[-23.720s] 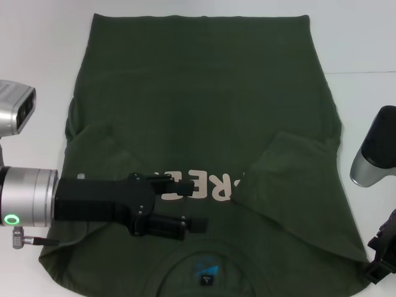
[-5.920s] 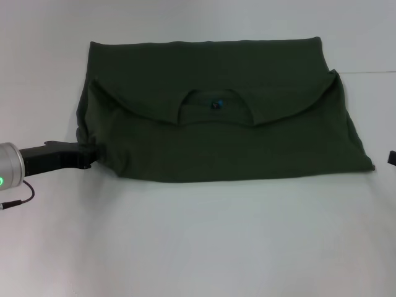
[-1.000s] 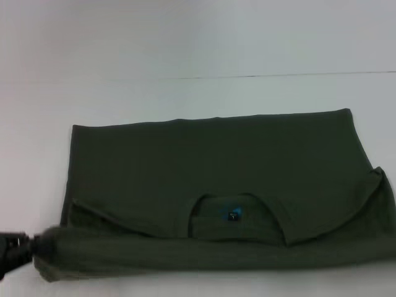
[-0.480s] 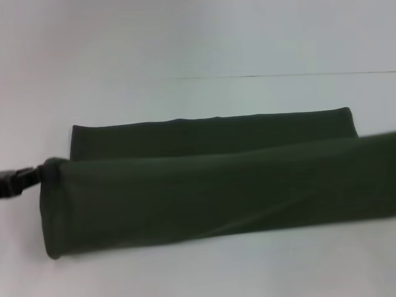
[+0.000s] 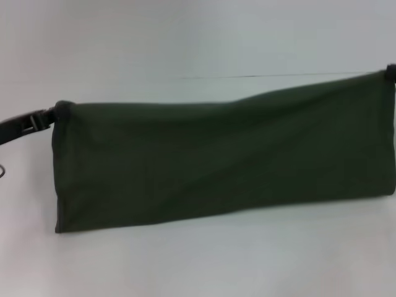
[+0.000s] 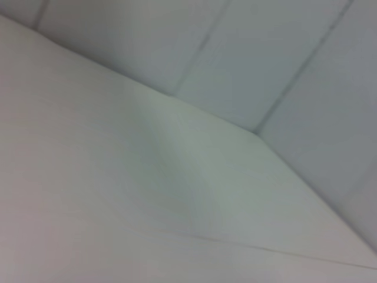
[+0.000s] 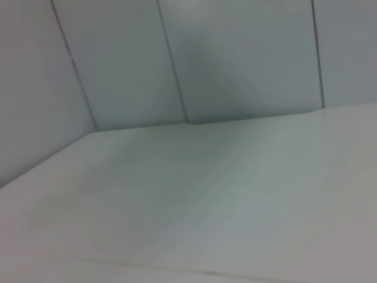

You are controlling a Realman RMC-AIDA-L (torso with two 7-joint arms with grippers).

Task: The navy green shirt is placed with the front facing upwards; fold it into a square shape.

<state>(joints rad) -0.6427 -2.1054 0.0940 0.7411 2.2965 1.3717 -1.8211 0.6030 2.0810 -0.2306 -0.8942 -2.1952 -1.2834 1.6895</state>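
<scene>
White desk (image 5: pixel 204 266) lying under soft even light; pale panelled wall (image 7: pixel 235 59) with thin dark seams standing behind.

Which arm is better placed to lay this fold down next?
Neither alone: left gripper and right gripper each hold a top corner of the navy green shirt, so both should probably lower together.

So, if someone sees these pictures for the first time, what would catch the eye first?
The eye goes first to the navy green shirt, a long dark band stretched across the middle of the head view above the white table. Next come the two holds: the left gripper at its upper left corner and the right gripper at its upper right corner, the right one higher. Both wrist views show only white table and wall.
</scene>
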